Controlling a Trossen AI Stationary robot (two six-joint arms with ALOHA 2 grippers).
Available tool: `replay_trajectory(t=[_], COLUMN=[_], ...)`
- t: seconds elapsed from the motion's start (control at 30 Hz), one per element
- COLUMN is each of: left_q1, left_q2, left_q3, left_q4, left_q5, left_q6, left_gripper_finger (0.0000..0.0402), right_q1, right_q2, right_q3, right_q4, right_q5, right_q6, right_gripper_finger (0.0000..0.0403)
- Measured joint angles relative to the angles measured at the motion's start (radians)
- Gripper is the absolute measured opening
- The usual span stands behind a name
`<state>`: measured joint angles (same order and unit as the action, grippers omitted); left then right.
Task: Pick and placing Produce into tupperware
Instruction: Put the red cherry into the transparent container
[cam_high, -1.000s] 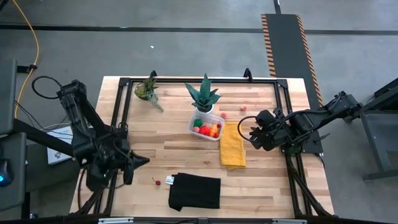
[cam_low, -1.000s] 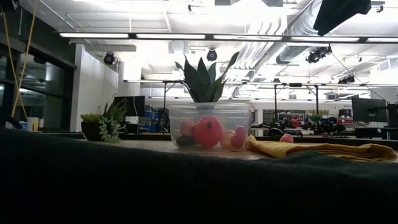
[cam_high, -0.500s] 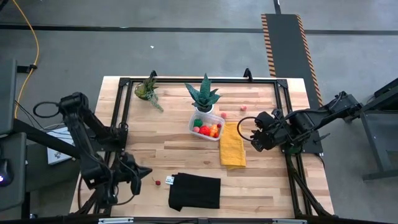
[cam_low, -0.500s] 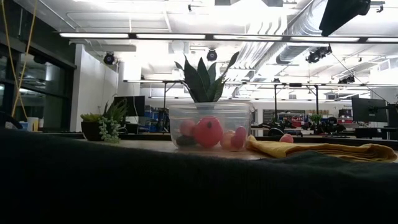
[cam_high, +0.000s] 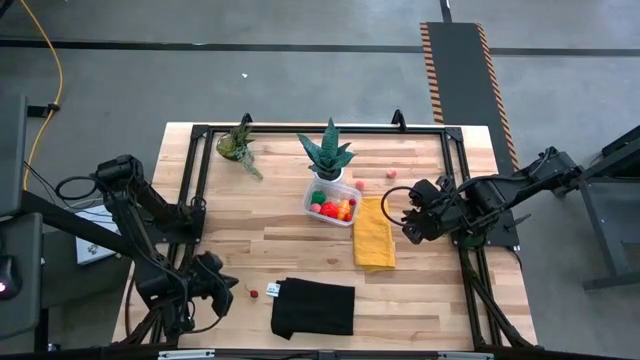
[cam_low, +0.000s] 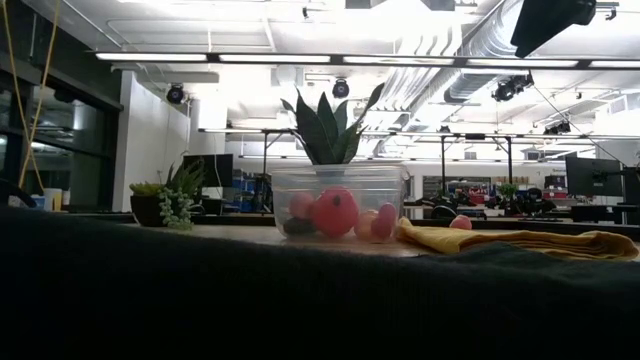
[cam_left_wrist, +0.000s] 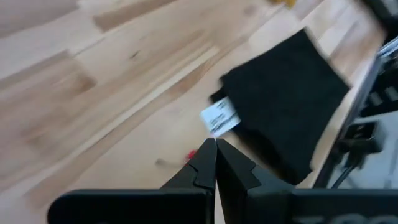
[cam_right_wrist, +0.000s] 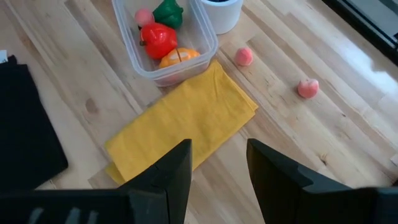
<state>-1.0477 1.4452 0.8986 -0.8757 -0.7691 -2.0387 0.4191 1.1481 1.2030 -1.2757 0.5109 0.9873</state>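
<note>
Wooden surface (cam_high: 260, 235): the left claw (cam_high: 228, 285), fingers together and empty, has swung down toward the small red produce piece (cam_high: 254, 293) beside the black cloth (cam_high: 314, 307), while the right claw (cam_high: 409, 219), fingers apart, waits near the tupperware (cam_high: 333, 203).

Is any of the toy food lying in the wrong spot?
Yes. Two pink pieces sit loose on the wood beside the tupperware, and a small red piece lies far off by the black cloth. The rest is inside.

Overhead looks straight down; low camera level; both share tupperware (cam_high: 333, 201)
</note>
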Motion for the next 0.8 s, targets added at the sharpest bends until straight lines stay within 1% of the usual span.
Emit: replay_trajectory(t=[0.13,0.37,0.47,0.63,0.8], left_q1=[-0.001,-0.007,-0.030,-0.073,-0.081], left_q2=[0.000,0.003,0.029,0.116,0.191], left_q3=[0.000,0.000,0.000,0.001,0.018], left_q4=[-0.011,0.003,0.030,0.097,0.122], left_q5=[0.101,0.148,0.152,0.137,0.122], left_q6=[-0.010,-0.036,-0.059,-0.122,-0.139], left_gripper_finger=[0.0000,0.0000,0.0000,0.0000,0.0000], right_q1=[0.000,0.000,0.000,0.000,-0.001], right_q2=[0.000,0.000,0.000,0.000,0.000], right_q3=[0.000,0.000,0.000,0.000,0.000], right_q4=[0.004,0.005,0.005,0.005,0.005], right_q5=[-0.010,-0.015,-0.015,-0.013,-0.010], right_q6=[0.010,0.044,0.046,0.063,0.069], right_gripper_finger=[0.0146,0.0146,0.0146,0.0146,0.0146])
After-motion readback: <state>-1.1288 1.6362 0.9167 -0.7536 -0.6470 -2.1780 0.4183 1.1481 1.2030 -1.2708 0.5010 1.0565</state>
